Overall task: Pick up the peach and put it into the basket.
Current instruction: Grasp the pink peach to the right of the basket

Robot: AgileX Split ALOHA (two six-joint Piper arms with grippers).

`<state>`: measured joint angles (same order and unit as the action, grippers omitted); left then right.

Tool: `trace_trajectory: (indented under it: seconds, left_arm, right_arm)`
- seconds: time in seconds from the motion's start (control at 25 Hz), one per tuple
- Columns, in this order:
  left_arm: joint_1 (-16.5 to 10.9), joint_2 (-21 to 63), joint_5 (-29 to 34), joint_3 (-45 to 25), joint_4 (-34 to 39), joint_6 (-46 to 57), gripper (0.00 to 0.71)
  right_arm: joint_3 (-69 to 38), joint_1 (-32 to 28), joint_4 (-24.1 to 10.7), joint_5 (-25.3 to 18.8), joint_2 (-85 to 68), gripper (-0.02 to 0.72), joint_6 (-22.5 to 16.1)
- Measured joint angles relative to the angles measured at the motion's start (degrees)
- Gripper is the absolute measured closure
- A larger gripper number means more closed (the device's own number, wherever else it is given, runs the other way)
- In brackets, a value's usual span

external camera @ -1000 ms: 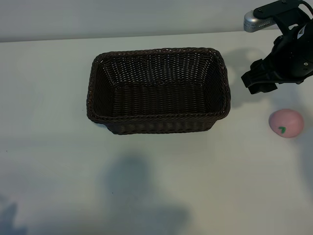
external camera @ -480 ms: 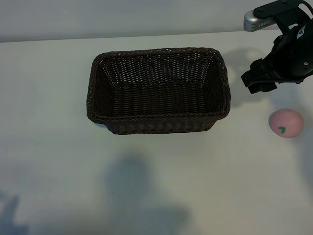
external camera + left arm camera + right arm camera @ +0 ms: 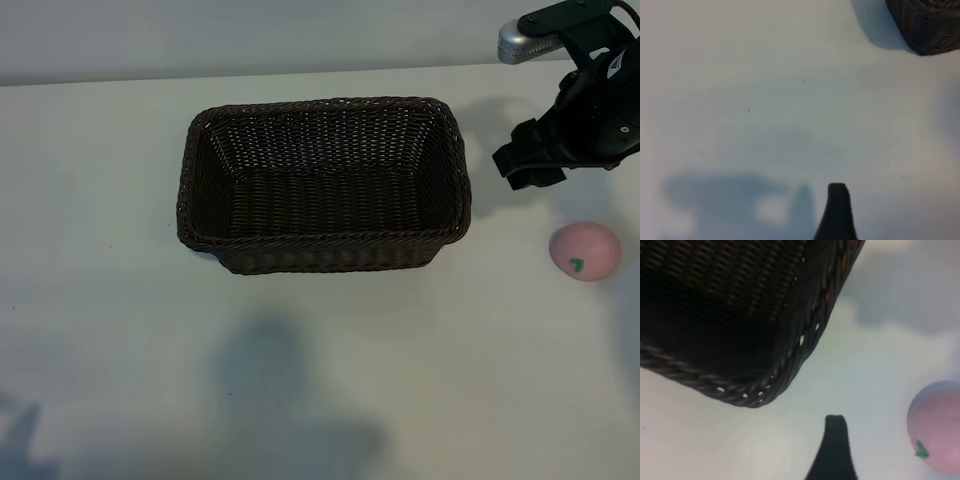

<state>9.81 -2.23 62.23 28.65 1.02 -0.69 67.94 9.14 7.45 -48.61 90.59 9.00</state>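
Observation:
The dark-brown woven basket stands in the middle of the white table and holds nothing. The pale-pink peach with its green leaf mark lies on the table to the basket's right. My right gripper hovers between the basket's right end and the peach, a little behind the fruit, open and holding nothing. Its wrist view shows one finger, the basket's corner and the peach. Of my left gripper only one finger shows, over bare table, open, with a basket corner far off.
The white table runs wide to the left, right and front of the basket, with only a narrow strip behind it. Arm shadows fall on it in front of the basket and at the front left corner. A pale wall rises behind the table's far edge.

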Motion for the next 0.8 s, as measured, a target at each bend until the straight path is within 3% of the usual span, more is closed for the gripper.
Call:
trace_trajectory:
  seconds: [0.12,0.24,0.48,0.6,0.8]
  left_arm:
    - [0.0,2.1,0.1,0.0,0.0,0.0,0.114]
    - [-0.5,2.7,0.1,0.0,0.0,0.0,0.114]
    - [-5.9,2.7,0.1,0.0,0.1,-0.1,0.114]
    - [-7.8,2.7,0.1,0.0,0.1,-0.1,0.114]
    - [-7.9,2.7,0.1,0.0,0.1,-0.1,0.114]
  right_arm:
    - [0.0,0.0,-0.5,1.1,0.0,0.122,-2.0]
    - [0.0,0.0,-3.7,1.7,0.0,0.122,-6.4]
    - [-0.3,-0.6,-12.0,0.5,0.0,0.122,-15.6]
    - [-2.6,-3.4,-12.3,0.6,0.0,0.122,-16.9]
    - [-7.9,-9.2,-11.8,2.8,0.0,0.122,-17.2]
